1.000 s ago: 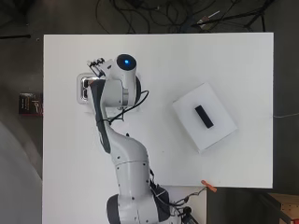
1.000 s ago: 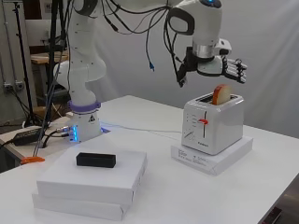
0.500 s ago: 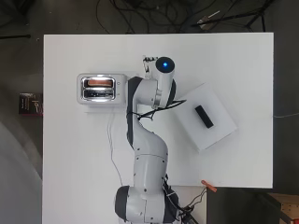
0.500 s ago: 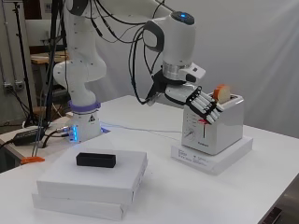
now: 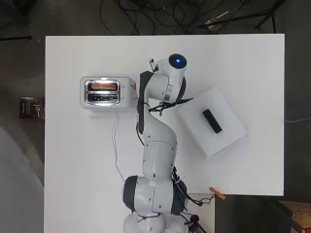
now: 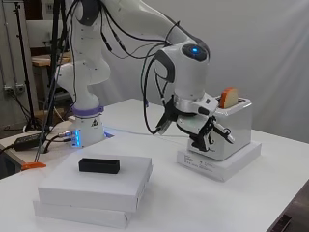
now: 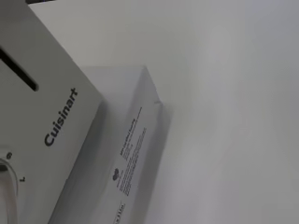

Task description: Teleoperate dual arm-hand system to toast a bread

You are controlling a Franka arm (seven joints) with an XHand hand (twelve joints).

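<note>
A white toaster (image 6: 237, 126) stands on a flat white box (image 6: 227, 165) at the table's left side in the overhead view (image 5: 124, 92). A slice of bread (image 6: 229, 97) sticks up out of one slot, the slot farther from the arm's base (image 5: 103, 85). The hand (image 6: 206, 131) hangs low at the toaster's front end face, fingers (image 6: 223, 134) relaxed and reaching toward that face, holding nothing. Whether they touch it I cannot tell. The wrist view shows the toaster's front (image 7: 56, 107) with its lever slot and the box (image 7: 135, 154) very close.
Two stacked white boxes (image 6: 91, 191) lie on the table's right side in the overhead view (image 5: 218, 141), with a black block (image 6: 99, 165) on top. An orange clamp (image 6: 33, 166) sits at the table edge near the arm's base. The toaster's cable (image 5: 115, 145) trails across the table.
The hand has left its place above the toaster, swung away and come down to the toaster's front end face. The bread stays in its slot.
</note>
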